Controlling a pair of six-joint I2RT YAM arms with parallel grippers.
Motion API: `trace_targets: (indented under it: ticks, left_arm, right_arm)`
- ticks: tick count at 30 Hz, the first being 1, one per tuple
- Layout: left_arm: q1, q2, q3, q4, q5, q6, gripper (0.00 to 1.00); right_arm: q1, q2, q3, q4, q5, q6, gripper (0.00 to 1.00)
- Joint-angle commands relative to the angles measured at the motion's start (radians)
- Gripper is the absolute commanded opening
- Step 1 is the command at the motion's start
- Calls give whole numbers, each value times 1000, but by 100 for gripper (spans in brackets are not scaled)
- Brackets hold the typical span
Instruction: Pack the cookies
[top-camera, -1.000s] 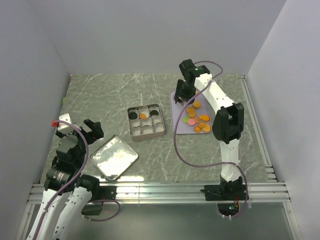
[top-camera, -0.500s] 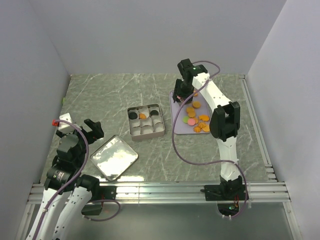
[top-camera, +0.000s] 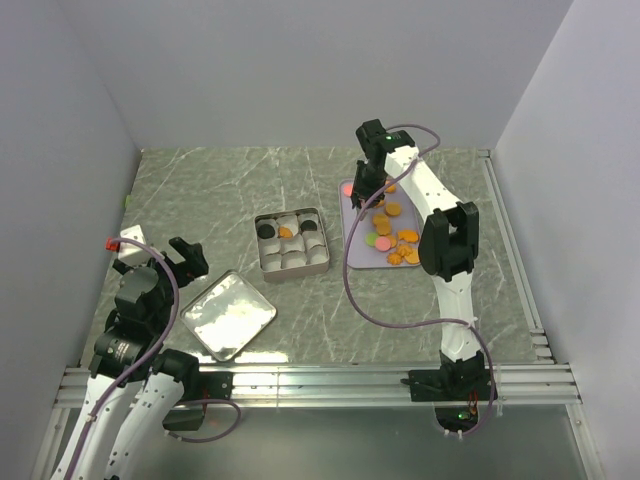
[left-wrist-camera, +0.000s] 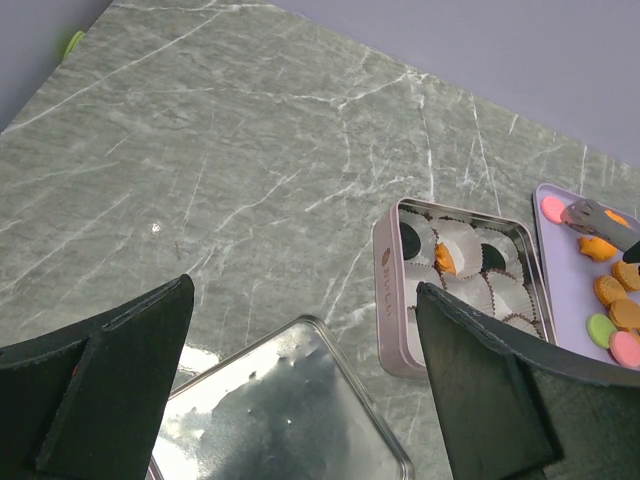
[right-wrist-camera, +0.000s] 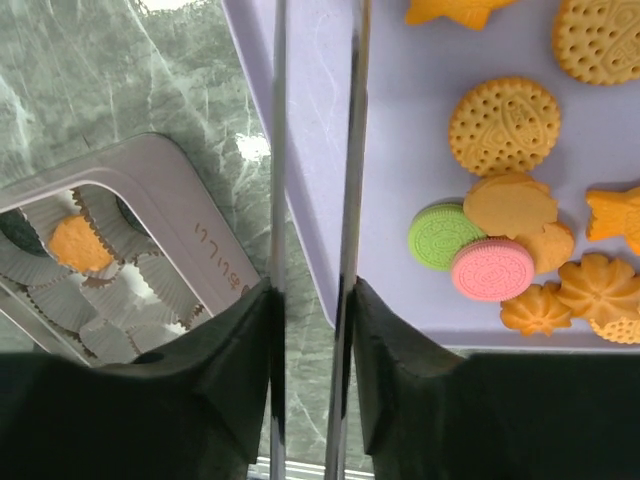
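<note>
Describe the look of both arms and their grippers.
The left arm and right arm have white links, black joints and a trailing mauve cable. The left gripper has broad black wedge fingers; the right gripper has the same, with thin silvery blades between them.

It looks like a robotics lab test cell: plain grey-lilac walls (top-camera: 300, 70) box in a marble-patterned table (top-camera: 220, 190), with two robot arms (top-camera: 440, 250) bolted to an aluminium rail (top-camera: 320, 385).

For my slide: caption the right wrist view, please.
Right pincer poised over the lavender tray of cookies, tin at left.
</note>
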Motion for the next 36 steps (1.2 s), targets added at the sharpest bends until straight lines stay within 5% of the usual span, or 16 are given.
trace_targets:
  ticks: [1, 6, 13, 25, 36]
  left_arm:
    - [-1, 8, 16, 26, -15, 8, 99]
    - [-1, 2, 13, 26, -15, 8, 99]
    - [-1, -14, 12, 26, -17, 9, 99]
    - [-1, -23, 9, 26, -15, 9, 99]
    - [-1, -26, 9, 26, -17, 8, 99]
  right_arm:
    - [-9, -8, 45, 5, -10, 4, 35]
    - [-9, -14, 43, -4, -10, 0, 34]
    - [-10, -19, 32, 9, -24, -2, 51]
    - [-7, 35, 83, 12, -28, -13, 53]
    - [4, 22, 33, -89, 125, -59, 52]
